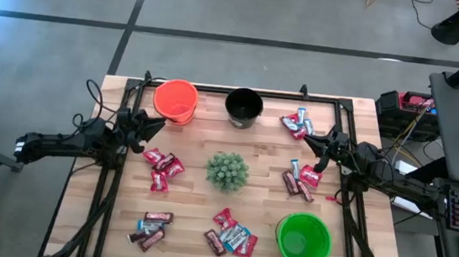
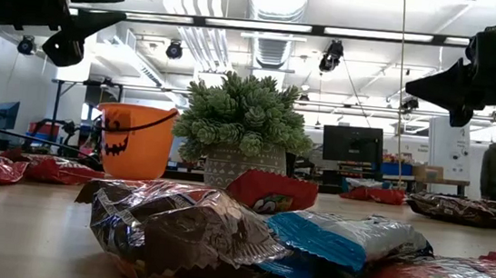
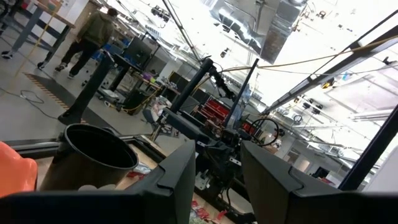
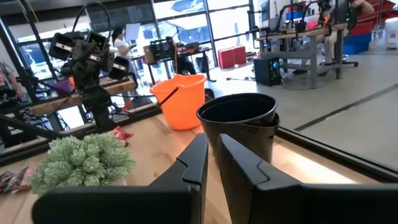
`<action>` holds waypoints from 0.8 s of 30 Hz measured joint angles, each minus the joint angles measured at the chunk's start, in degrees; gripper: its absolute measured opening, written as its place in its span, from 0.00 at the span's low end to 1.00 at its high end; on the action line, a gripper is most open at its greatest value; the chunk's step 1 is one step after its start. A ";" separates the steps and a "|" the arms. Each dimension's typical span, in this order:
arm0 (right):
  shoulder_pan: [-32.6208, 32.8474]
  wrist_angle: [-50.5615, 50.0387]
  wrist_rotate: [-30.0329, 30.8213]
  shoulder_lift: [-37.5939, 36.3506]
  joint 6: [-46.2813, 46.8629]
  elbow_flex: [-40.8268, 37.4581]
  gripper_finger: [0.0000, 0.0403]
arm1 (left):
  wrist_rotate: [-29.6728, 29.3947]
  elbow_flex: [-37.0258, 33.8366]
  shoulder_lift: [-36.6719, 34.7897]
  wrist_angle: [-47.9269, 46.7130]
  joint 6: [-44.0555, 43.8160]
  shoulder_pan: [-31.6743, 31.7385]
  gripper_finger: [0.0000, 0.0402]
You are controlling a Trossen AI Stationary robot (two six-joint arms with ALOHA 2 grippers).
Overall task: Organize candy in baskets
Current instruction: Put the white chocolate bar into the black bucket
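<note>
From above, I see my left arm reaching in level from the table's left edge, its left gripper (image 1: 159, 124) raised just beside the orange bucket (image 1: 175, 100). Its fingers (image 3: 177, 180) stand apart with nothing between them. Candy (image 1: 162, 168) lies in a loose cluster below that gripper; a second heap (image 1: 150, 229) sits nearer the table's front left corner.

At centre, the black bucket (image 1: 243, 107) stands along the back edge, the spiky plant (image 1: 227, 170) in the middle of the wooden table (image 1: 197, 201), and another candy pile (image 1: 231, 233) toward the front.

On the right, my right arm comes in from the table's right edge. The right gripper (image 1: 322, 144) hangs in the air, fingers (image 4: 194, 163) closed almost together on nothing, between a candy group (image 1: 295, 123) at the back and one (image 1: 301, 180) just in front of it. The green bucket (image 1: 303, 240) stands at front right.

The low view alone shows both grippers well clear of the tabletop and the jack-o'-lantern face on the orange bucket; it hides the green and black buckets. The left wrist view looks into the black bucket; the right wrist view shows a person (image 4: 120, 45) in the room beyond.
</note>
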 joint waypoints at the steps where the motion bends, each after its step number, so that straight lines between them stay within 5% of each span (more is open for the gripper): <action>1: 0.00 0.00 0.00 0.00 -0.02 0.01 0.07 | 0.00 0.00 0.00 -0.02 0.00 0.00 0.28; 24: 0.00 -0.32 -0.07 0.00 1.59 0.01 0.07 | 0.01 0.00 0.00 -0.05 0.00 0.01 0.28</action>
